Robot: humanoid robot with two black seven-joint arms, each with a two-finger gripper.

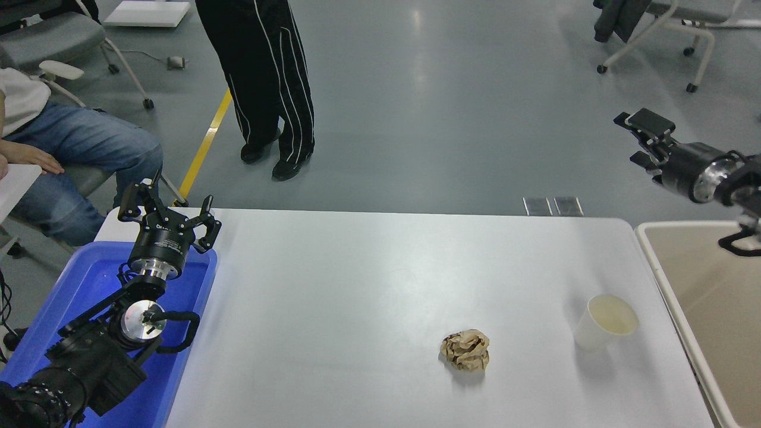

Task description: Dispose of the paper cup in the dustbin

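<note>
**Cup upright on the table, right arm raised beyond the far edge**

Nearest the camera, the left arm lies parked at the lower left over the blue bin (89, 279), its left gripper (168, 209) spread wide, fingers apart and holding nothing, just above the bin's far rim.

On the white table (368, 285), toward the near right, sits a crumpled brown paper ball (465, 351). Beside it to the right, apart from it, the paper cup (605, 321) stands upright with its open mouth up and the cream inside showing. It rests on the tabletop near the right edge, close to the dustbin (657, 267) but outside it. The dustbin lies along the table's right side, its pale rim and beige inside visible.

Farther off, the right arm comes in from the right edge, above the dustbin's far end. The right gripper (645, 141) points left and away, over the grey floor past the table's far right corner, well apart from the cup. Its fingers stand apart with nothing between them.

Beyond the table, a person in black trousers (261, 77) stands on the floor, and another in jeans (77, 154) sits at the far left.
</note>
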